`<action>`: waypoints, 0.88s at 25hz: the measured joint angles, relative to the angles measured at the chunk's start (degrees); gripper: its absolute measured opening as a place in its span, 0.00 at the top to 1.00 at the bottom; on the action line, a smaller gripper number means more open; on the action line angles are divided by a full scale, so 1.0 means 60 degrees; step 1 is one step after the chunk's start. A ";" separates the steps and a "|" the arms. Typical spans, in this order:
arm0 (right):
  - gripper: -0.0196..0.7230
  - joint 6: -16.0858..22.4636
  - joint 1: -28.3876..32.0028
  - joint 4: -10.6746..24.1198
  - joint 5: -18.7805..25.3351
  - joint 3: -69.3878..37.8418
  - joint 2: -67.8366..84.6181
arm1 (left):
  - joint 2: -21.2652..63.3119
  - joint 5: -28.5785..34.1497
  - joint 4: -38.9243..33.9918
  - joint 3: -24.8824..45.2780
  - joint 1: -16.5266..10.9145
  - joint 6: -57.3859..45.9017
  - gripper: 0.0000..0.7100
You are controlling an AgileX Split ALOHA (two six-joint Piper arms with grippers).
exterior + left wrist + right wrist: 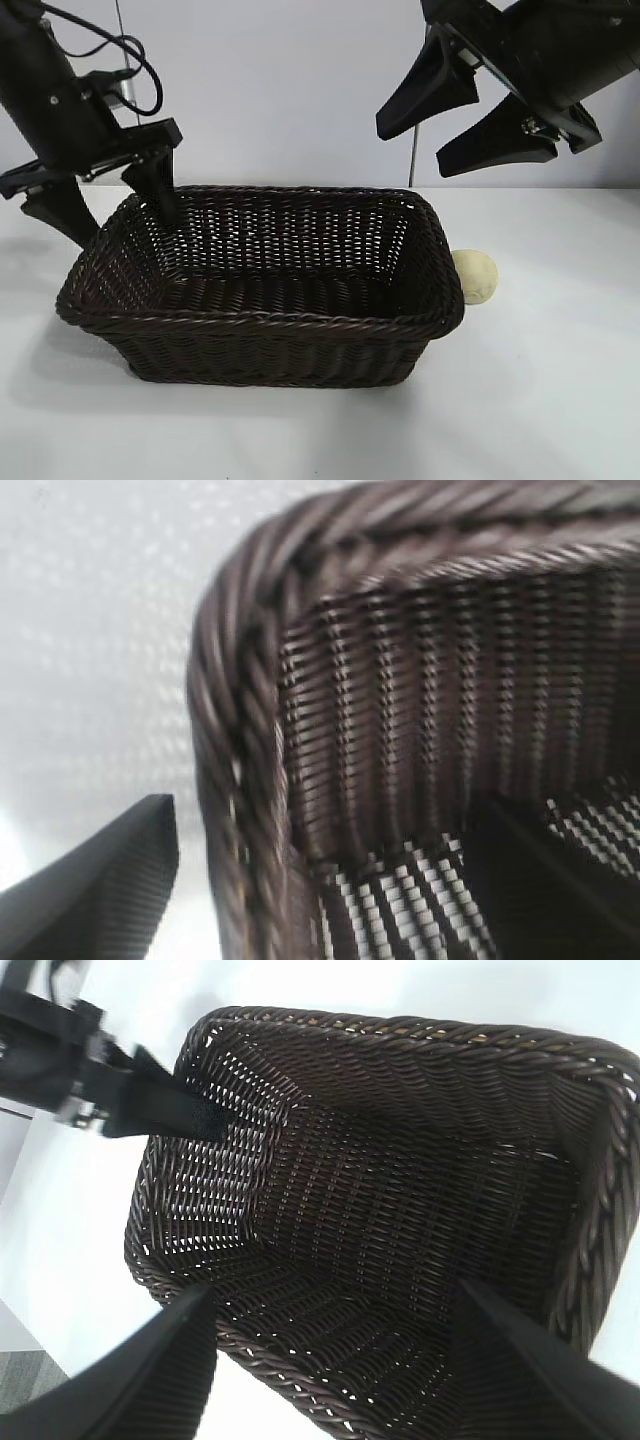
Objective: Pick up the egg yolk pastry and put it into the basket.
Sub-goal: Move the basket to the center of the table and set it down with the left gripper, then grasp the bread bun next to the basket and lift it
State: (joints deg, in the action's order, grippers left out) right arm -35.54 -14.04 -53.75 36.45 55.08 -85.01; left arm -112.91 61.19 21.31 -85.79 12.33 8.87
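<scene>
The egg yolk pastry (476,275), a small pale yellow lump, lies on the white table and touches the right end of the basket from outside. The dark woven basket (260,320) stands in the middle with nothing in it. My left gripper (115,205) is open and straddles the basket's back left corner, one finger inside and one outside; in the left wrist view (330,880) the rim (240,680) runs between the fingers without being clamped. My right gripper (415,150) is open and empty, high above the basket's right part. The right wrist view (340,1360) looks down into the basket (400,1035); the pastry is out of that view.
The white table (560,400) spreads around the basket, with a pale wall behind. The left arm's finger (170,1110) shows in the right wrist view, reaching into the basket's far corner.
</scene>
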 joint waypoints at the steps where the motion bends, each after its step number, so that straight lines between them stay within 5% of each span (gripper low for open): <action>1: 0.32 0.0000 0.0000 0.0000 0.0000 0.0000 0.0000 | 0.0155 0.0135 -0.0184 -0.0097 0.0000 0.0000 0.19; 12: 0.32 0.0000 0.0000 0.0000 0.0000 0.0000 0.0000 | 0.0669 0.0816 -0.2941 -0.0789 -0.0075 -0.0664 0.18; 22: 0.32 0.0000 0.0000 0.0017 0.0000 0.0000 0.0000 | 0.0669 0.0941 -0.3489 -0.0809 -0.1917 -0.1112 0.18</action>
State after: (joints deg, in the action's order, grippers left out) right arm -35.54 -14.04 -53.64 36.45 55.08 -85.01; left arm -108.90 66.83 0.38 -90.65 0.83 2.20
